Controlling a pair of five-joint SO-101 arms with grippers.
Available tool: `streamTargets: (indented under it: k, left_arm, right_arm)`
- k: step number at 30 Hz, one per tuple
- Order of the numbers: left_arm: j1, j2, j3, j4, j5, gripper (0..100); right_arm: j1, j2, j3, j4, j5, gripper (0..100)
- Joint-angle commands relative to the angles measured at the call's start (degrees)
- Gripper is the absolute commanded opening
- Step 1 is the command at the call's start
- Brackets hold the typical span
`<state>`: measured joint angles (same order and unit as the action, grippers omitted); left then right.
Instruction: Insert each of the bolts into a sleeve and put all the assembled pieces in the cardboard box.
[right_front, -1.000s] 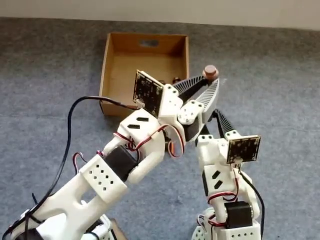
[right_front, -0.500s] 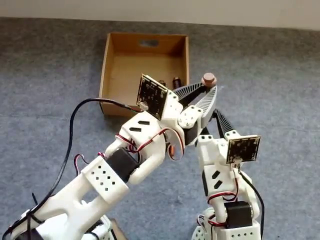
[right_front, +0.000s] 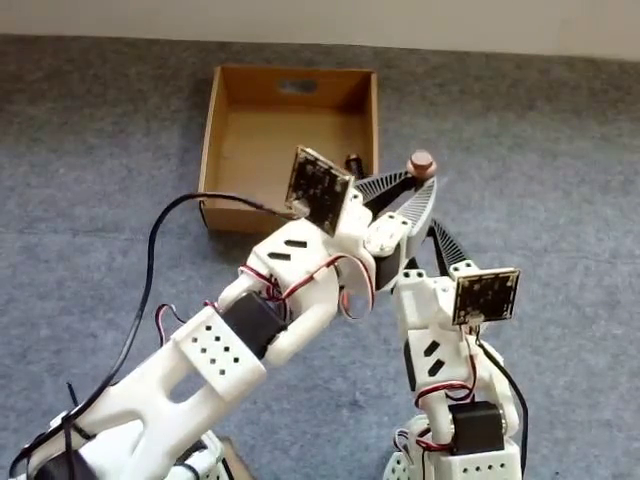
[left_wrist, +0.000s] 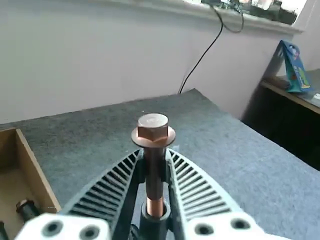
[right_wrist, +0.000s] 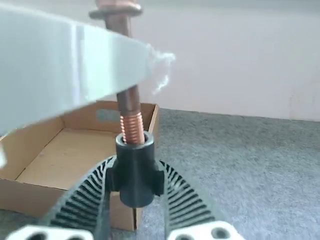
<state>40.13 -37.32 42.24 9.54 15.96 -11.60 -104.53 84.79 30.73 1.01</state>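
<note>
In the high view, the copper-brown hex-headed flange bolt (right_front: 422, 163) stands head-up just outside the near right corner of the open brown cardboard box (right_front: 211, 140). It is pinched between the ribbed fingers of the left gripper (right_front: 408, 188). A dark finished piece (right_front: 352, 160) lies inside the box by its right wall.

From the left wrist, the jaws are narrowed to the shank's width and grip the smooth part just under the flange. The threaded end sits at the mouth of the black cylindrical sleeve (left_wrist: 151, 221).

From the right wrist, the right gripper (right_wrist: 135, 169) is clamped round the middle of the upright sleeve, with the copper threads partly down its bore.

Both parts look rigid and dense for their size — no risk of crushing. The round, smooth surfaces could twist or slide in the soft ribs, so mid-body grips with the axes aligned seem the safest hold.
</note>
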Motion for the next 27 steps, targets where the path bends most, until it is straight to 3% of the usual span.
streamTargets:
  k: [1, 7, 27]
  left_arm:
    - [0.9, 1.5, -8.8, 9.5, 0.0, 1]
    - [0.6, 4.1, -17.3, 21.4, -0.2, 1]
    - [1.1, 4.4, -17.1, 30.7, -0.2, 1]
  right_arm:
    - [-0.2, -0.5, -0.7, -1.4, -0.6, 0.6]
    - [-0.2, -0.5, -0.8, -1.4, -0.6, 0.6]
    - [-0.2, -0.5, -0.7, -1.4, -0.6, 0.6]
